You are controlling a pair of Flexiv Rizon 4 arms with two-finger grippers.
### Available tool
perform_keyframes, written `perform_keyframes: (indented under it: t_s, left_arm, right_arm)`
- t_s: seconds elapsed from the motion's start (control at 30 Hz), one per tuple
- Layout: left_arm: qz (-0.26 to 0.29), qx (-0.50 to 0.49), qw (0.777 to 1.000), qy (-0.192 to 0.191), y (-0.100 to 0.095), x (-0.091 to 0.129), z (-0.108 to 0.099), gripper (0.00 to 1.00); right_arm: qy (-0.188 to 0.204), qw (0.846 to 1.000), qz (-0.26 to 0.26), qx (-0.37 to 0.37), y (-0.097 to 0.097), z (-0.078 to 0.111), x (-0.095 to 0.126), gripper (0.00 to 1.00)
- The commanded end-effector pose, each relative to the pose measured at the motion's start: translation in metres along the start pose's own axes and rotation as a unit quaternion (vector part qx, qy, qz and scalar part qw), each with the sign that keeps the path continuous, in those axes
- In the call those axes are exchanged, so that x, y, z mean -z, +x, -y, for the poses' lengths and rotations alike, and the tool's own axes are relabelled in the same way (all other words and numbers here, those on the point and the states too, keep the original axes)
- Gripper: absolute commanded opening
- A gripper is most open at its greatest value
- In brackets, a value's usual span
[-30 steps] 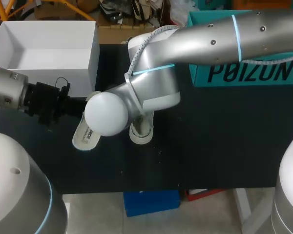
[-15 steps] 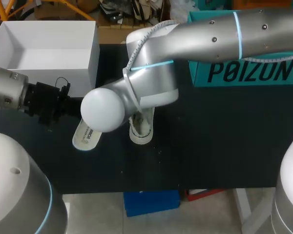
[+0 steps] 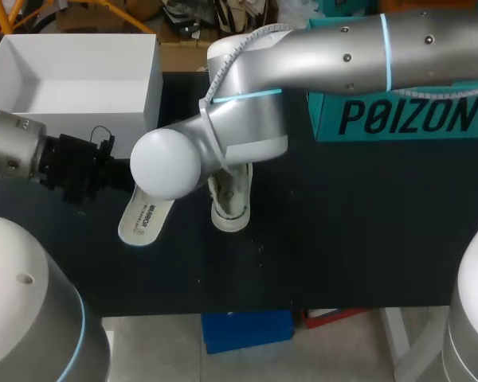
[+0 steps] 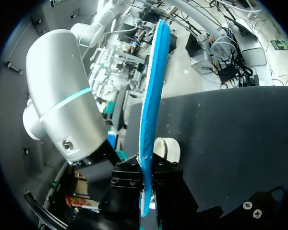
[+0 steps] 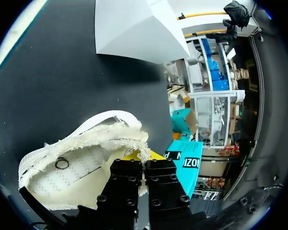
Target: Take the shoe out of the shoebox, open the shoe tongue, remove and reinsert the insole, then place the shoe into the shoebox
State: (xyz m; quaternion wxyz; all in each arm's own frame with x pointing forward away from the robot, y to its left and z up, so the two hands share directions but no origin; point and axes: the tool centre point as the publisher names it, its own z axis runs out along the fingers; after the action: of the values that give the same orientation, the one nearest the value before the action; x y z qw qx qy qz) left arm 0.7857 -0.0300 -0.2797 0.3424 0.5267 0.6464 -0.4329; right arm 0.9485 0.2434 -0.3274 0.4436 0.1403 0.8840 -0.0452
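The white shoebox (image 3: 127, 123) sits at 10 o'clock on the table (image 3: 342, 231). At centre, your right gripper (image 5: 144, 160) pinches the shoe (image 5: 81, 158) by its frayed collar, probably soft. At the shoe's 9 o'clock, your left gripper (image 4: 147, 165) clamps the insole (image 4: 153, 86) edgewise, likely light and floppy.

— Is there any writing on the table?

— Yes. Big dark block letters run along the near side of the teal box (image 3: 398, 115). They form a single word, standing upright in the head view (it is a brand name, so I won't spell it out).

— Does it show from anywhere else?

— In the right wrist view a few of those letters show on the same box, and the rest are cut off.

— Anything smaller?

— A short line of dark print lies on the pale insole (image 3: 143, 219). It runs lengthwise near the middle and is too small to make out.
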Motion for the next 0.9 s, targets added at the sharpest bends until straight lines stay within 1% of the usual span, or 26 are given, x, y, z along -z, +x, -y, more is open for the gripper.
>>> perform_keyframes:
  t_s: [0.03, 0.23, 0.9]
  left_arm:
    - [-0.002, 0.000, 1.000, 0.000, 0.000, 0.000, 0.000, 0.00]
    - [-0.002, 0.000, 1.000, 0.000, 0.000, 0.000, 0.000, 0.00]
    - [-0.002, 0.000, 1.000, 0.000, 0.000, 0.000, 0.000, 0.00]
  right_arm:
    - [0.001, 1.000, -0.003, 0.002, -0.002, -0.006, -0.006, 0.00]
    - [-0.001, 1.000, -0.005, 0.007, -0.004, -0.013, -0.013, 0.00]
    - [-0.005, 1.000, -0.013, 0.012, 0.000, -0.026, -0.036, 0.00]
